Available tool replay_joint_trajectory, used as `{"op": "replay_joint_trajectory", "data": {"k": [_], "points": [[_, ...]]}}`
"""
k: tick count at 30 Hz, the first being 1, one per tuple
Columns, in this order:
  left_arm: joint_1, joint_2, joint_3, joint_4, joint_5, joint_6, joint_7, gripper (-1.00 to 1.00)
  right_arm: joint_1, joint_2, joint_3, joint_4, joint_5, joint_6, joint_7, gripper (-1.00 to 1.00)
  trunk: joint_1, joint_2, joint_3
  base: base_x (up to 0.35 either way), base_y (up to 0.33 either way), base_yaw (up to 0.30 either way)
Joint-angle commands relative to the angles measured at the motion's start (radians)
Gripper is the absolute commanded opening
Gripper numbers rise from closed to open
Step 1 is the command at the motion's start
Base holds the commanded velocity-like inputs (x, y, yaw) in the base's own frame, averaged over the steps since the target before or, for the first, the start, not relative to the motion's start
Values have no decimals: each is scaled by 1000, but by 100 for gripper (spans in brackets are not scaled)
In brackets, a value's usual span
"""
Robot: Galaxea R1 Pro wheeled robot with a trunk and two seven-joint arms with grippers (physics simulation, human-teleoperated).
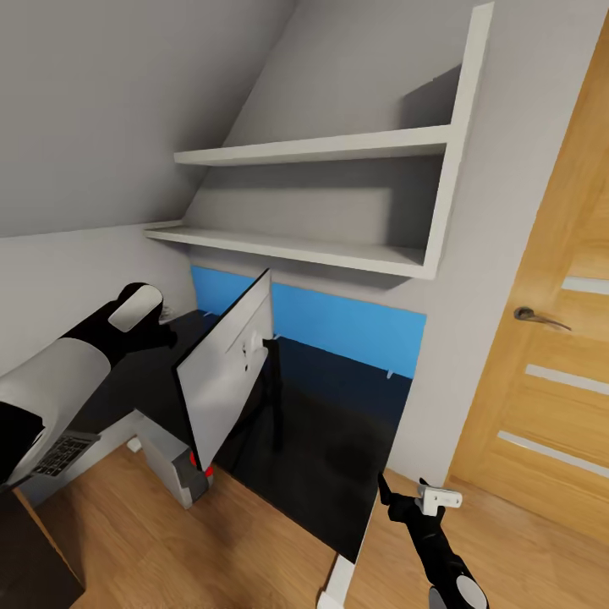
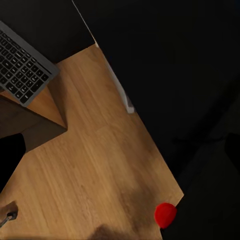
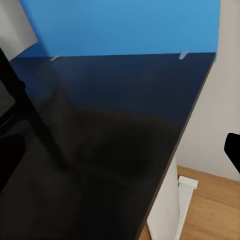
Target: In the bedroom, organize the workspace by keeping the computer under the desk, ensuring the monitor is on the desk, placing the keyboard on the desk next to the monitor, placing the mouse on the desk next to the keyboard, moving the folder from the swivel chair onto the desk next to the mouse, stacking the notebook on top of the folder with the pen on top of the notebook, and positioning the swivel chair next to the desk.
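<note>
The desk (image 1: 338,440) has a glossy black top and a blue back panel (image 1: 355,326). The monitor (image 1: 224,381) stands on it on a thin black stand (image 1: 272,397), its light-grey back toward me and tilted. My left arm (image 1: 76,372) reaches in beside the monitor; its fingers are lost against the dark top. The keyboard (image 1: 63,452) (image 2: 22,65) lies low at the left, partly under that arm. The grey computer (image 1: 173,474) with a red light (image 2: 165,215) sits on the floor at the desk's edge. My right gripper (image 1: 414,497) hovers open at the desk's near right corner (image 3: 170,165).
Two white wall shelves (image 1: 321,152) hang above the desk under a sloped ceiling. A wooden door (image 1: 541,381) with a metal handle (image 1: 541,320) stands at the right. A white desk leg (image 1: 338,584) meets the wooden floor (image 2: 95,165).
</note>
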Motion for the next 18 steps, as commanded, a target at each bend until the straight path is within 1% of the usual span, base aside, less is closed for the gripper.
{"op": "replay_joint_trajectory", "data": {"k": [1,5,12,18], "points": [[-1,2,-8,-2,9,3,7,100,-1,-1,4,0,-10,-5,-1,100,1,-2,-2,0,0,41],[-1,2,-8,-2,9,3,7,100,-1,-1,3,1,-10,-5,-1,100,1,-2,-2,0,-15,15],[-1,1,-8,-2,9,3,6,100,-1,-1,3,2,-10,-5,-1,100,1,-2,-2,0,-145,2],[-1,1,-8,-2,9,3,4,100,-1,-1,4,7,-10,-5,-1,100,1,-2,-2,0,-20,0]]}}
